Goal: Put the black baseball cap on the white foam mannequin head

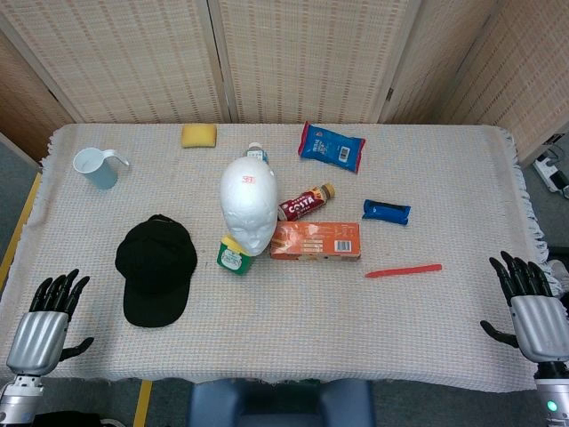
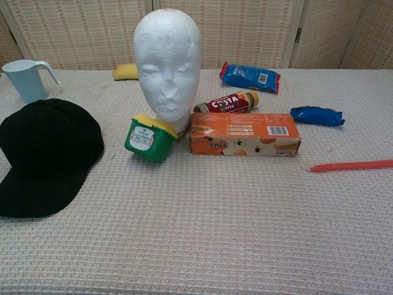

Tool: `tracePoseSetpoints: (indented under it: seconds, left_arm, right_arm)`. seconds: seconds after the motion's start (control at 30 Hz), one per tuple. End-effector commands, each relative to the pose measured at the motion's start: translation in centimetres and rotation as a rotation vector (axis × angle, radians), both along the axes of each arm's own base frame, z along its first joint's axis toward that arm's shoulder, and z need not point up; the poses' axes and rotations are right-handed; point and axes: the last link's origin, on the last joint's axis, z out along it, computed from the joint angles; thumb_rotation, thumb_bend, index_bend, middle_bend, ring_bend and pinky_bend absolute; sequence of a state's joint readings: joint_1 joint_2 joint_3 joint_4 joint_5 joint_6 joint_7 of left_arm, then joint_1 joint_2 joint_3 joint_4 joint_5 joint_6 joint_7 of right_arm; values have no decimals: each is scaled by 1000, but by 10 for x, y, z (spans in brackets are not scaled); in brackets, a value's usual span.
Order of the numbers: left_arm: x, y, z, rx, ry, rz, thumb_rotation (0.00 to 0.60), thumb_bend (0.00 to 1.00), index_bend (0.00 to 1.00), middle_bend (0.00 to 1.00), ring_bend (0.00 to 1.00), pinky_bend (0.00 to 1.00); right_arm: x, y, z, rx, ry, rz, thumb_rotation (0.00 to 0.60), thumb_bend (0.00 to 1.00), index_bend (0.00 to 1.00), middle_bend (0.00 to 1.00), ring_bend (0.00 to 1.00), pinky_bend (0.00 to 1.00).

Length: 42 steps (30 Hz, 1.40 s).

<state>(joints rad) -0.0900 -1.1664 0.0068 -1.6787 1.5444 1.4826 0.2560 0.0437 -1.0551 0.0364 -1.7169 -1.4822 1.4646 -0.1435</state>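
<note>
The black baseball cap (image 1: 156, 269) (image 2: 44, 154) lies flat on the cloth left of centre, its brim toward the front edge. Upright in the middle of the table stands the white foam mannequin head (image 1: 249, 204) (image 2: 167, 64), bare and facing the front. My left hand (image 1: 46, 324) hovers at the front left corner with fingers spread, well short of the cap and holding nothing. My right hand (image 1: 532, 306) hovers at the front right edge, fingers apart and empty. Neither hand appears in the chest view.
A green tub with a yellow lid (image 1: 234, 254) (image 2: 149, 137) and an orange box (image 1: 316, 241) (image 2: 244, 134) flank the head's base. Behind are a Costa bottle (image 1: 305, 203), blue snack bags (image 1: 331, 147) (image 1: 386, 212), a yellow sponge (image 1: 199, 135), a light blue cup (image 1: 96, 167). A red stick (image 1: 403, 270) lies right.
</note>
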Motion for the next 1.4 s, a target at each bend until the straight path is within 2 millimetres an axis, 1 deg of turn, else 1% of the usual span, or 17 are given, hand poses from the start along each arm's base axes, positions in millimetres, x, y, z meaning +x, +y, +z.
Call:
tracePoseSetpoints:
  seconds: [0.03, 0.17, 0.23, 0.3, 0.33, 0.37, 0.4, 0.43, 0.5, 0.57, 0.6, 0.67, 0.77, 0.87, 1.07, 1.27, 1.4]
  left_arm:
    - [1, 0, -1, -8, -9, -10, 600, 54, 57, 0, 0, 84]
    - [7, -3, -15, -65, -98, -80, 600, 54, 57, 1, 0, 87]
    - [3, -6, -23, -92, -91, -101, 600, 45, 79, 30, 0, 103]
    - [0, -8, -35, -74, -63, -144, 600, 23, 156, 130, 20, 168]
    - [1, -9, -41, -58, -77, -171, 600, 14, 200, 214, 64, 232]
    - [3, -11, -50, -34, -112, -209, 600, 12, 230, 317, 137, 315]
    - [4, -12, -57, -22, -142, -246, 600, 12, 254, 446, 254, 432]
    - [6, -14, -63, -15, -163, -288, 600, 12, 265, 521, 327, 506]
    - [7, -18, -76, -8, -180, -374, 600, 15, 303, 748, 595, 757]
    - [4, -24, -90, -39, -194, -397, 600, 28, 343, 908, 774, 929]
    - [3, -26, -95, -46, -195, -406, 600, 40, 372, 970, 847, 983]
    - [1, -28, -104, -46, -177, -431, 600, 54, 415, 1000, 916, 1000]
    - [-2, -27, -115, -34, -178, -446, 600, 73, 467, 1000, 994, 1000]
    - [-7, -26, -126, -55, -156, -430, 600, 85, 475, 1000, 1000, 1000]
    - [-12, -15, -139, -53, -120, -435, 600, 145, 498, 1000, 1000, 1000]
    - [-18, 1, -147, -50, -60, -442, 600, 174, 509, 1000, 1000, 1000]
    - [-22, 11, -151, -41, -17, -430, 600, 236, 515, 1000, 1000, 1000]
  right_arm:
    - [0, 0, -1, 3, -1, -1, 600, 90, 0, 0, 0, 0]
    - [0, 0, -1, -1, 2, -5, 600, 90, 0, 0, 0, 0]
    - [-1, 0, -2, 1, 7, -9, 600, 91, 0, 0, 0, 0]
    - [-1, 0, -3, 2, 23, -13, 600, 91, 0, 0, 0, 0]
    - [-1, 0, -4, 3, 25, -16, 600, 90, 0, 0, 0, 0]
    - [-1, 0, -5, 5, 24, -19, 600, 89, 0, 0, 0, 0]
    - [0, 0, -6, 7, 22, -19, 600, 89, 0, 0, 0, 0]
    - [1, -1, -6, 7, 20, -17, 600, 89, 0, 0, 0, 0]
    - [3, -1, -6, 3, 12, -8, 600, 90, 0, 0, 0, 0]
    - [4, -1, -4, -4, -1, -4, 600, 90, 0, 0, 0, 0]
    - [4, -1, -3, -6, -6, -5, 600, 90, 0, 0, 0, 0]
    - [3, -1, -1, -4, -15, -10, 600, 90, 0, 0, 0, 0]
    - [3, 0, 0, 10, -18, -13, 600, 90, 0, 0, 0, 0]
    - [4, 0, -1, 19, -24, -9, 600, 91, 0, 0, 0, 0]
    - [4, -1, -3, 42, -19, -15, 600, 90, 0, 0, 0, 0]
    - [3, -2, -4, 55, -6, -30, 600, 90, 0, 0, 0, 0]
    - [3, -3, -5, 58, -2, -36, 600, 91, 0, 0, 0, 0]
